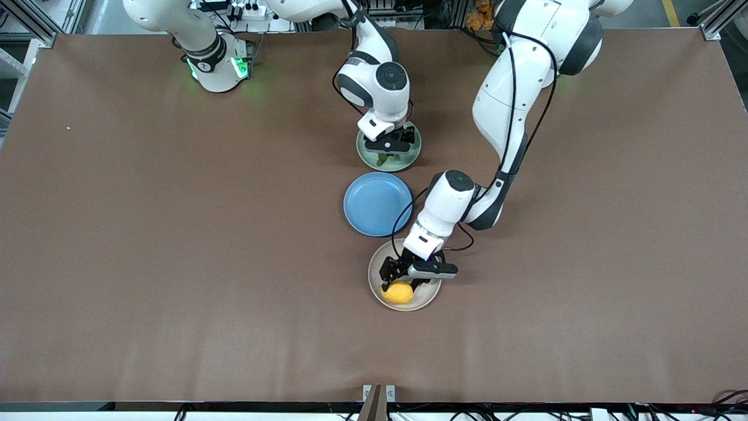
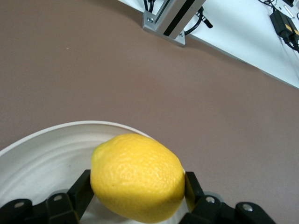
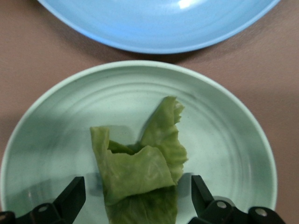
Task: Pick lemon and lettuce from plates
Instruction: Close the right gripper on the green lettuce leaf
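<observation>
Plates first: the pale green plate point(image 1: 414, 156) sits near the table's middle, the beige plate point(image 1: 374, 275) closer to the front edge, the blue plate point(image 1: 377, 203) between them. Lettuce point(image 3: 140, 172) lies on the green one, directly between the wide-open fingers of the right gripper point(image 3: 138, 193) — only a descent is needed. Lemon point(image 2: 138, 177) on the beige plate is clamped along its length by the left gripper point(image 2: 138, 200) — it looks ready for lifting

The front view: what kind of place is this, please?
Probably a robotics lab or test cell: two white arms mounted at a brown table, aluminium framing at its corners, and cables with a power strip along the edge near the bases.
</observation>
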### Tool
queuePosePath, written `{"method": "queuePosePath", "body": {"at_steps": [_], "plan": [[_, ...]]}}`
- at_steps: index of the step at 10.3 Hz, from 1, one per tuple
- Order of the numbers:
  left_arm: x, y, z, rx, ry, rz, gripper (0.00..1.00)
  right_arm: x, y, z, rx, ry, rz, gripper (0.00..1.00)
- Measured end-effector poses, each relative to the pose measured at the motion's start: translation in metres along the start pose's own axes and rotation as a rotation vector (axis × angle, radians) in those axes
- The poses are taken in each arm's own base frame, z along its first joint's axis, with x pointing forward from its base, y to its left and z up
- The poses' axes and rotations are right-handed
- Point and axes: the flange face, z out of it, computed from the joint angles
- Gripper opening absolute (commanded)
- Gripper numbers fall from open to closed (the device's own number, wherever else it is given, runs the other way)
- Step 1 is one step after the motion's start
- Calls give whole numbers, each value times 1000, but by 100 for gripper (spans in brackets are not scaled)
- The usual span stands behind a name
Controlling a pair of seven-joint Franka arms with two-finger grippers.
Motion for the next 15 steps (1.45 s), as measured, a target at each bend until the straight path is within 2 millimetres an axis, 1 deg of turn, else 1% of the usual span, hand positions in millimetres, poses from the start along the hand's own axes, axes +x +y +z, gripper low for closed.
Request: {"method": "queuePosePath", "body": {"at_steps": [2,3,5,7,9,10,12,13,15], "plan": [[7,5,-3,-11,12,-1,4,1,-1,1,5,4,15,82],[11,8,-6,-15,19,-3,4,2,-2,0,7,5,20,63],[20,12,-15,-21,29,-7,4,3,-4,-3,11,7,22,32],[24,12,-24,-17,28,-9,3,8,-9,-11,17,10,26,21],[28,9,-32,-4,21,-14,1,21,-7,-17,-8,0,47,10],[33,8,-35,15,2,-18,0,28,-6,-24,-33,-15,57,10],[49,14,-48,61,-55,-25,0,44,-9,-46,-72,-42,76,10],[56,19,-56,82,-83,-27,0,57,-9,-62,-91,-59,78,10],[66,23,-72,137,-154,-23,0,86,-2,-95,-119,-91,70,11]]}}
